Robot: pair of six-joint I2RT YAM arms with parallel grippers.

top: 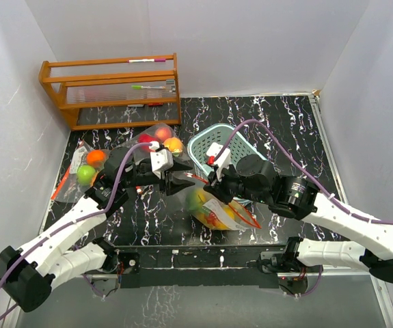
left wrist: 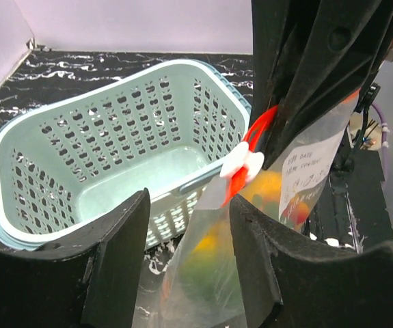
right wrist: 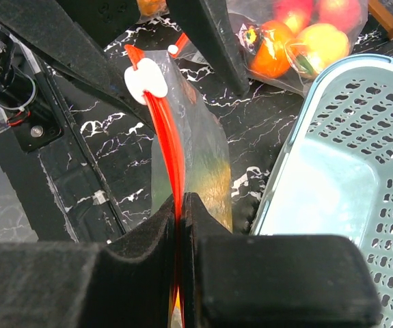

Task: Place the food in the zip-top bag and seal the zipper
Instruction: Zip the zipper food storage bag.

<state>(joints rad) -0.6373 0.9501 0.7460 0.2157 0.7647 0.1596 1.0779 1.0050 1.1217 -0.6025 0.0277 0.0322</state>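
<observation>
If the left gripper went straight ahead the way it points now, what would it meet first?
Most likely the zip-top bag, near its white slider; the teal basket sits farther back, though depth is unclear.

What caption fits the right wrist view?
Right tool shut on the red zipper, white slider farther along, teal basket alongside.

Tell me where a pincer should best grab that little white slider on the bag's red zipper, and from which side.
Pinch the white slider across its two flat faces, straddling the red zipper strip. Probably come from the left arm's side: the strip stands on edge, the right pincer clamps it partway along, and the open left pincer faces the slider.
</observation>
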